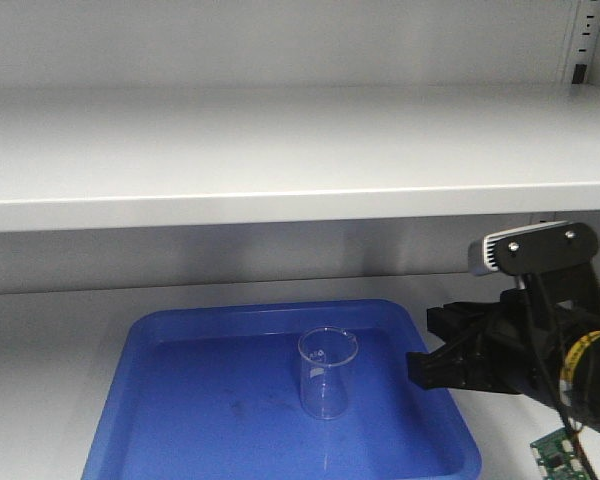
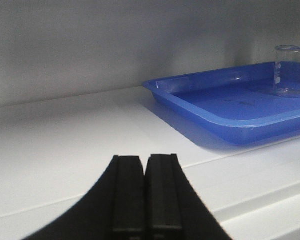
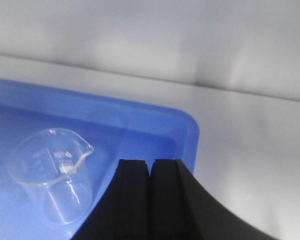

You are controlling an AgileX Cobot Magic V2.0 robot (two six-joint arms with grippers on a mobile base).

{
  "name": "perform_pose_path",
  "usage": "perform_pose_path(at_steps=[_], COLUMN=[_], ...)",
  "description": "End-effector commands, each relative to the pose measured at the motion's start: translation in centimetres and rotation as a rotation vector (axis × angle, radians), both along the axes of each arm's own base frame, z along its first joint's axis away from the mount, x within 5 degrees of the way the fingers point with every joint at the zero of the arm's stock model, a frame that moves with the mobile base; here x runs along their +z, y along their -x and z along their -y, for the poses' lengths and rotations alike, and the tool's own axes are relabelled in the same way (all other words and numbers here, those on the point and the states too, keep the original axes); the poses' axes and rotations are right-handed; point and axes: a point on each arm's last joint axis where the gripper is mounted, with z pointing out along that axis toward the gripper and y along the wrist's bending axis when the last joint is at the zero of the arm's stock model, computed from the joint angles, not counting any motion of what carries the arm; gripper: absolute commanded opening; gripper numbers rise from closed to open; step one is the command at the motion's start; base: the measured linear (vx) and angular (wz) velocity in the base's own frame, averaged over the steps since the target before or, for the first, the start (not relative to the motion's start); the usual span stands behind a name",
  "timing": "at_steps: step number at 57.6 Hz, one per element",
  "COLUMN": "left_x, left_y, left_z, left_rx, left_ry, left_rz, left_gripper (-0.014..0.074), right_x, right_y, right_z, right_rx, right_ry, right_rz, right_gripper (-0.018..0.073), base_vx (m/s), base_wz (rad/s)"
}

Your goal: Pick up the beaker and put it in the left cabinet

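Right arm: I see it reaching in from the right of the front view, over the right edge of the blue tray (image 1: 160,400), black links, a grey camera block on top and a yellow band at the wrist.
Right hand (image 3: 150,172): my wrist view shows its two fingers pressed together, nothing between them; it is near the beaker but apart from it.
Left hand (image 2: 144,167): fingers closed flat against each other, empty, in front of the white shelf's front edge, well left of the tray.
Beaker (image 1: 327,372): upright in the tray, near its middle, clear glass with a pouring lip.
Writing: I make out faint white printed marks on the beaker, too blurred to read.
Table: none here; the tray sits on the lower shelf (image 1: 40,340) of the left cabinet (image 1: 280,150).
Room: light grey metal all round, a wide shelf above, a slotted rail (image 1: 583,40) in the back right corner.
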Motion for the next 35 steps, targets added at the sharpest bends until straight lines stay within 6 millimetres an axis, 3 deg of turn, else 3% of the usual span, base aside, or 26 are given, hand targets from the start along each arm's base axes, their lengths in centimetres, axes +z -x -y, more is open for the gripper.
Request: perform_pose_path(at_steps=[1, 16, 35], left_x=[0.3, 0.3, 0.3], left_y=[0.1, 0.1, 0.1], left_z=[0.0, 0.0, 0.0], left_rx=[-0.002, -0.002, -0.002], left_ry=[0.033, 0.033, 0.033], left_rz=[0.081, 0.081, 0.081], left_gripper=[0.0001, 0.0001, 0.0001], right_x=[2.2, -1.0, -2.0], right_y=[1.4, 5.9, 11.1], right_z=[0.5, 2.6, 5.1], right_rx=[0.019, 0.016, 0.004], right_ry=[-0.061, -0.053, -0.079], right_rz=[0.097, 0.059, 0.128], right_gripper=[-0.0006, -0.0006, -0.0006], base_vx=[0.0, 0.0, 0.0], base_wz=[0.0, 0.0, 0.0])
